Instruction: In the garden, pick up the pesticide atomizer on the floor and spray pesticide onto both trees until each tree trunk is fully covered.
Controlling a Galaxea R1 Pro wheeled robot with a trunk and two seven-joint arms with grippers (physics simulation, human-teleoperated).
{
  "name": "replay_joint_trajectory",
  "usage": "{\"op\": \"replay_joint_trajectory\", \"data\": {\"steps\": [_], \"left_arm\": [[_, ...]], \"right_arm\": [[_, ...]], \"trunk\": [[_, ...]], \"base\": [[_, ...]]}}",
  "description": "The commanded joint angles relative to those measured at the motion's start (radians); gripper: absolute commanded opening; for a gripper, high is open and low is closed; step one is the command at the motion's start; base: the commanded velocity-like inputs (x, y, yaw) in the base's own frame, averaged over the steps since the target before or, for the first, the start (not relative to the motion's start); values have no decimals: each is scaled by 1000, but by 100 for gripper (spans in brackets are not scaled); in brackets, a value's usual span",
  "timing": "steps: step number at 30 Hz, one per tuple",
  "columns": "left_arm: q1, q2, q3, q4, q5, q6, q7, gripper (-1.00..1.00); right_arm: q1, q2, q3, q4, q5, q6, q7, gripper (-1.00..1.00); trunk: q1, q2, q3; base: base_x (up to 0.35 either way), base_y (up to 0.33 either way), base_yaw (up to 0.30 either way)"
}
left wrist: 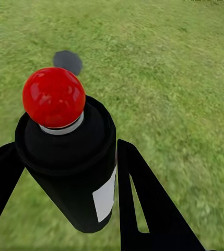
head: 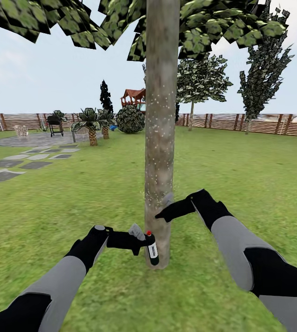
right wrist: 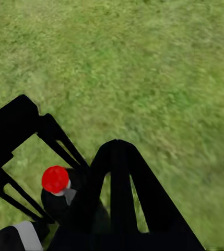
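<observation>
The near tree trunk (head: 162, 138) rises straight ahead, grey-brown and dotted with white pesticide specks (head: 160, 115). My left gripper (head: 140, 238) is shut on the pesticide atomizer (head: 152, 249), held upright at the foot of the trunk. Up close, the atomizer (left wrist: 65, 172) is a black bottle with a red tip (left wrist: 54, 97), clamped between the left gripper (left wrist: 65, 149) fingers (left wrist: 143, 198). My right gripper (head: 165, 208) is shut and empty against the trunk, just above the atomizer; its closed tips (right wrist: 117, 151) hang over the red tip (right wrist: 55, 179). A second tree (head: 192, 85) stands far back.
Lawn spreads all around. Stepping stones (head: 10, 168) and a paved patch with a grill (head: 55, 124) lie at the left. Low palm-like plants (head: 92, 122), a round bush (head: 130, 119) and a playset (head: 133, 97) stand behind the trunk. A slat fence (head: 259, 123) closes the back.
</observation>
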Motion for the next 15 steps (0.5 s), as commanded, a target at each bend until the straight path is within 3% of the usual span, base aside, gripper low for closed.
{"op": "replay_joint_trajectory", "data": {"steps": [1, 6, 7, 11, 15], "left_arm": [[0, 0, 1, 0, 1, 0, 0, -100], [0, 1, 3, -1, 0, 0, 0, -100], [0, 2, 5, 0, 0, 0, 0, -100], [0, 4, 48, 2, -2, 1, 3, -100], [0, 13, 64, 11, -5, 1, 11, -100]], "right_arm": [[-11, -10, 0, -15, 0, 19, -9, -100], [-36, -47, -2, -29, 1, 38, -85, -100], [-37, -60, -2, -30, 1, 38, -96, 100], [-40, -149, -2, -41, 1, 39, -129, 100], [-39, -290, -9, -59, -1, 37, -402, 100]], "trunk": [[0, 0, 0], [0, 0, 0], [0, 0, 0], [0, 0, 0], [0, 0, 0]], "base": [[0, 0, 0], [0, 0, 0], [0, 0, 0], [0, 0, 0], [0, 0, 0]]}}
